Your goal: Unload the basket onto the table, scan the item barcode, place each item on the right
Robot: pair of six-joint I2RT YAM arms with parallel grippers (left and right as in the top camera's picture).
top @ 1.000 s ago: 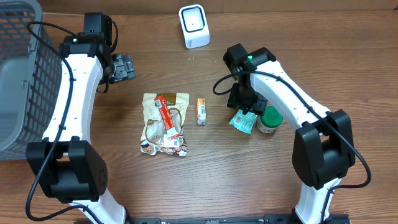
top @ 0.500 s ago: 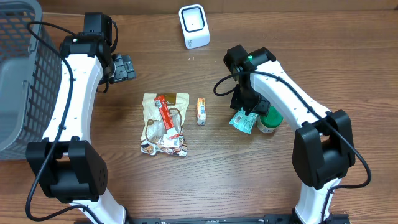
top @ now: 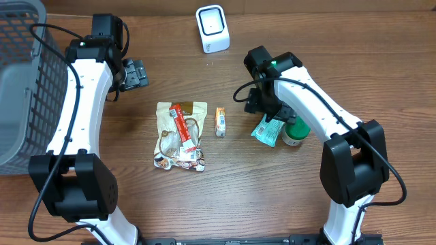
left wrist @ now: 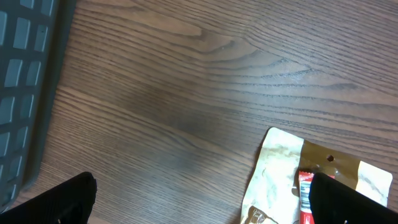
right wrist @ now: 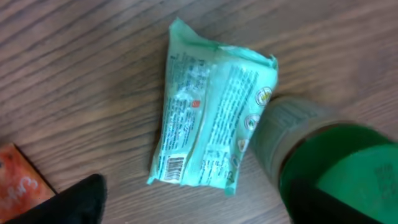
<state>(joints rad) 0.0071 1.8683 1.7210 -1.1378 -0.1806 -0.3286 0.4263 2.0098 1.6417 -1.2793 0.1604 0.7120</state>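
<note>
The basket [top: 17,82] stands well out beyond the left pincer [top: 135,73], which hangs spread and empty. The white scanner [top: 212,28] is up the table, well apart from the right pincer [top: 261,103]. Just beneath that pincer lie the green jar [top: 294,131] and, beside it, the teal packet [right wrist: 208,124], flat on the wood with its barcode [right wrist: 175,168] facing up. The right pincer is released and holds nothing. The step looks like picking up: next, close on the packet and soon open again. Since a moment ago this pincer has opened wider over the packet.

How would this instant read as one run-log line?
left jaws open, empty | right jaws open over teal packet | packet on table, beside green bottle | white scanner untouched
</note>
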